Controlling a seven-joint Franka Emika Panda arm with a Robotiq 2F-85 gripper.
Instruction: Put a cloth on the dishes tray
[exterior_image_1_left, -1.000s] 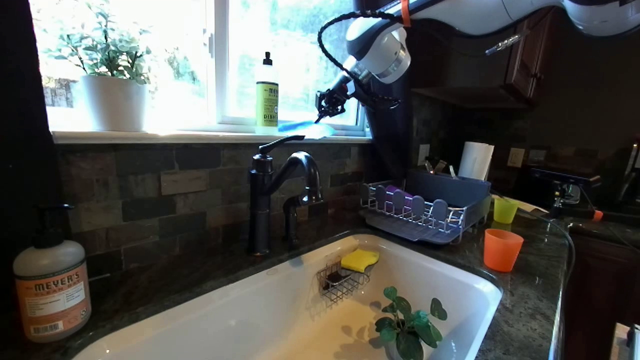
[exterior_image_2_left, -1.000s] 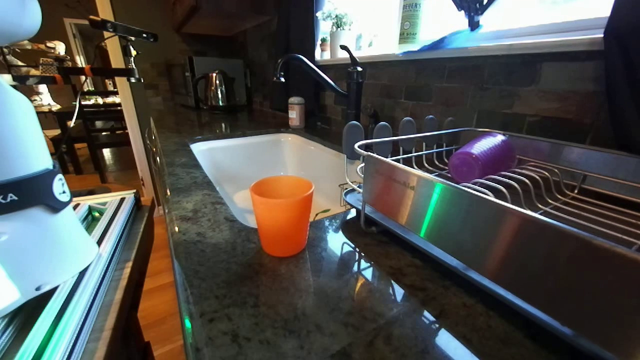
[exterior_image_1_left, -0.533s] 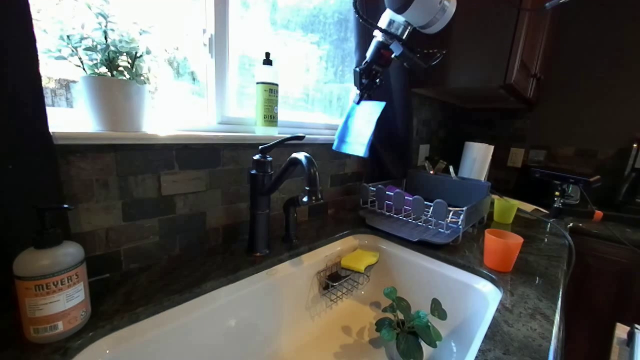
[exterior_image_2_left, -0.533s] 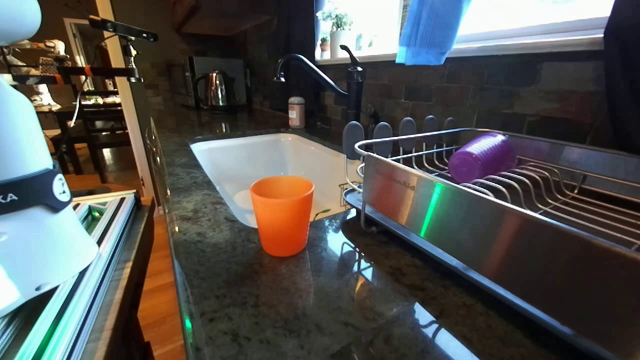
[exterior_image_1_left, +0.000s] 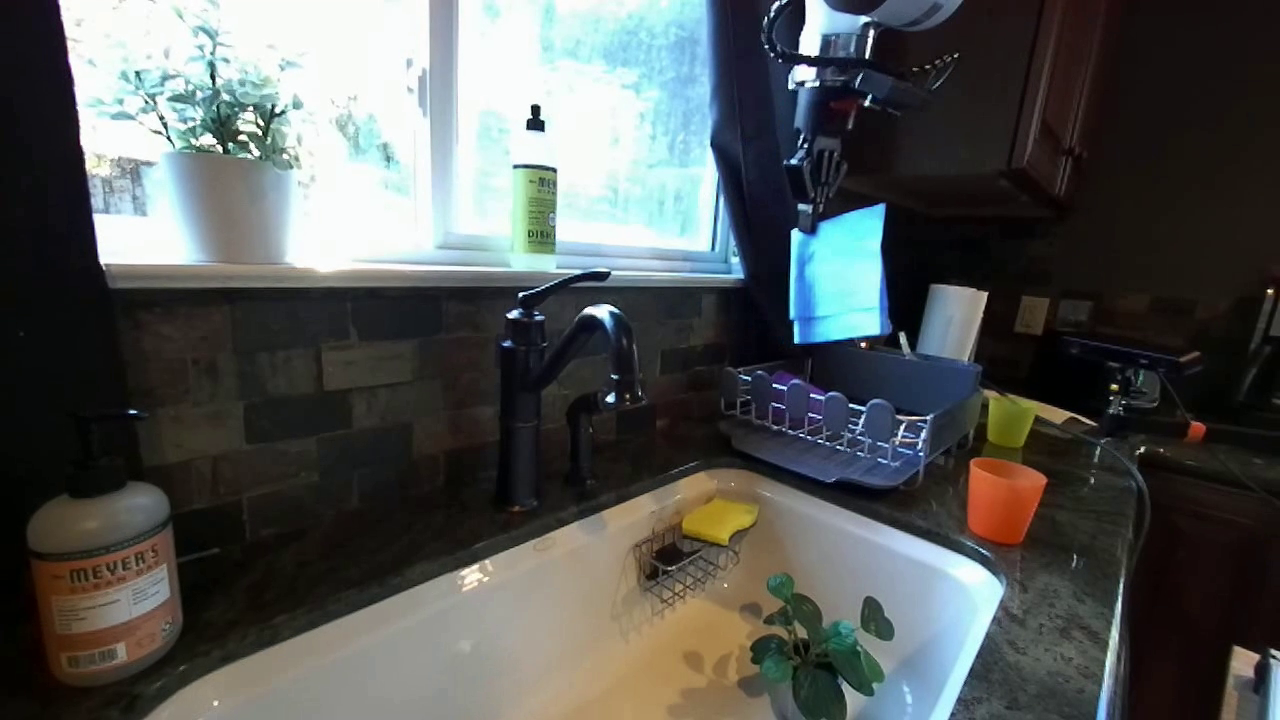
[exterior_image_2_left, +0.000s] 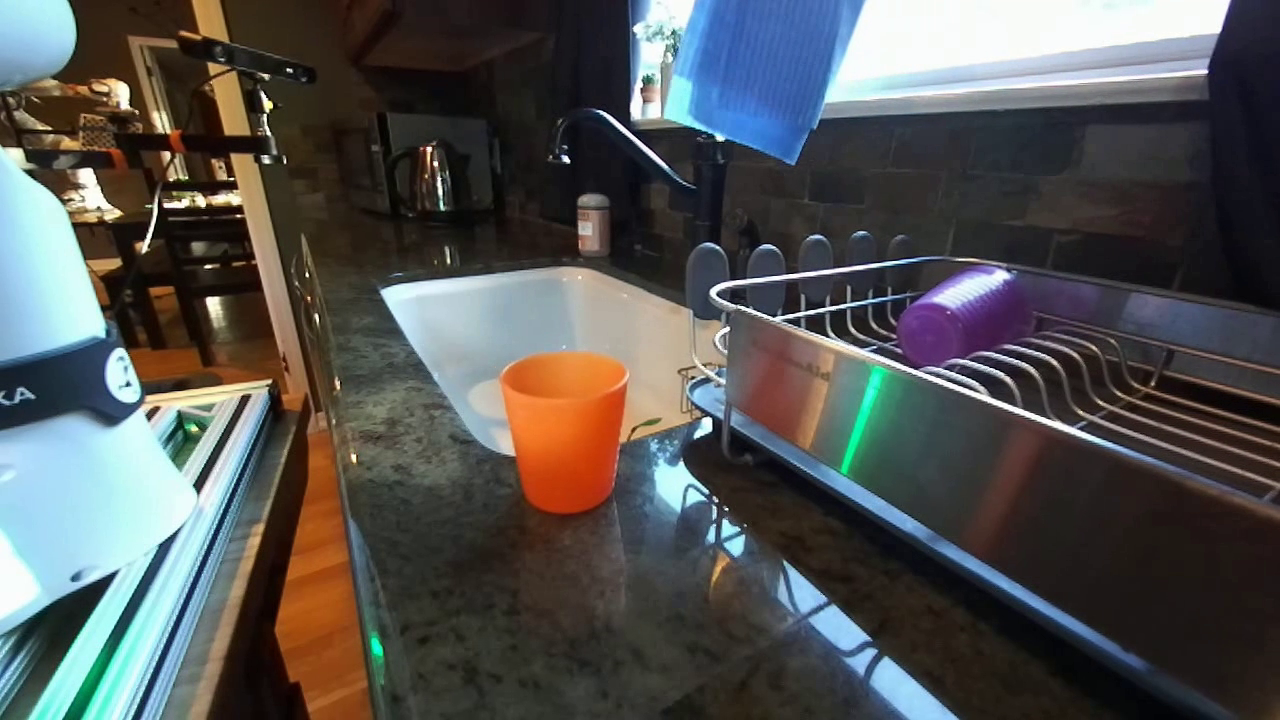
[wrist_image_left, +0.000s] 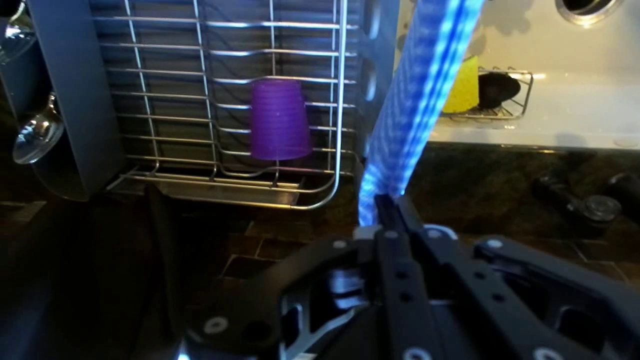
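Note:
The blue ribbed cloth (exterior_image_1_left: 840, 280) hangs from my gripper (exterior_image_1_left: 806, 222), which is shut on its upper edge. In an exterior view the cloth appears just above the back of the dish rack (exterior_image_1_left: 952, 412), with no contact seen. The cloth (exterior_image_2_left: 765, 75) hangs in front of the window in an exterior view, where the gripper is out of frame. In the wrist view the fingertips (wrist_image_left: 392, 200) pinch the cloth (wrist_image_left: 417, 95), which hangs beside the rack's rim (wrist_image_left: 342, 90) on the sink side. A purple cup (wrist_image_left: 280, 120) lies on its side in the rack.
The faucet (exterior_image_1_left: 520, 400) and white sink (exterior_image_1_left: 480, 620) lie beside the rack. An orange cup (exterior_image_2_left: 565, 430) and a green cup (exterior_image_1_left: 1010, 420) stand on the counter. A yellow sponge (exterior_image_1_left: 720, 520) sits in a sink caddy. A dish soap bottle (exterior_image_1_left: 535, 205) stands on the windowsill.
My gripper has lifted the cloth off the windowsill area and carried it away from the window to over the rack side. The cloth now hangs down. The rack and cups have not moved.

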